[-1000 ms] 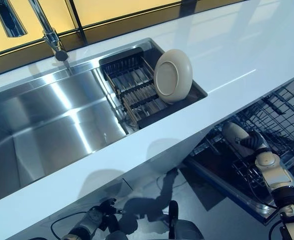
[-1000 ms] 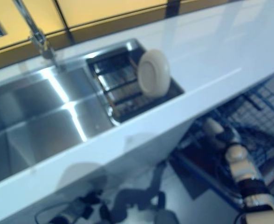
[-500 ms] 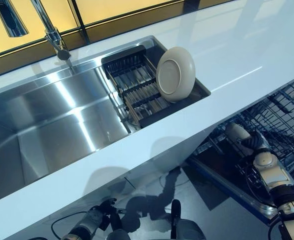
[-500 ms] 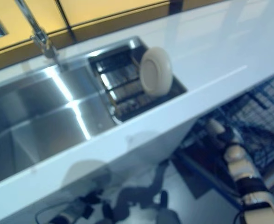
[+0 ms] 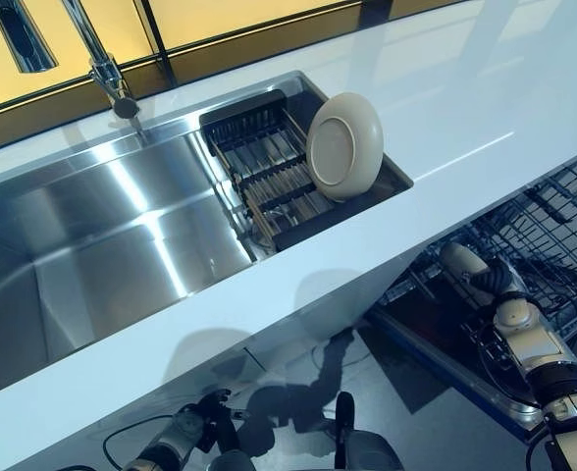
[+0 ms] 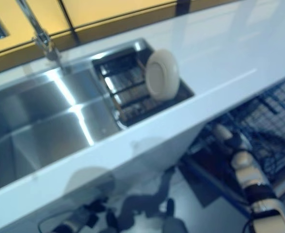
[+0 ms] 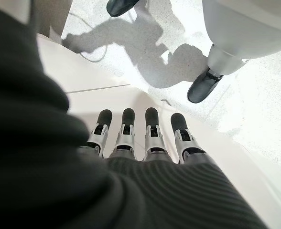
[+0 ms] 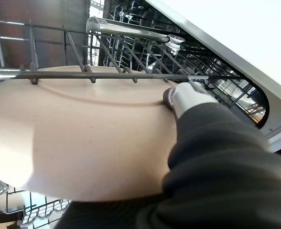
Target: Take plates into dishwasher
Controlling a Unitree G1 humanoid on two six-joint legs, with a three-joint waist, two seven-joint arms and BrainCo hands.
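The right hand has its fingers clamped on a beige plate down in the dishwasher rack, at 4 o'clock from the sink; probably stiff, glazed-slick and breakable, best held by the rim.

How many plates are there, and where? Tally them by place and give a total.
Plates in the drying rack in the sink: 1
Plates held by the right hand at the dishwasher rack: 1
Total: 2
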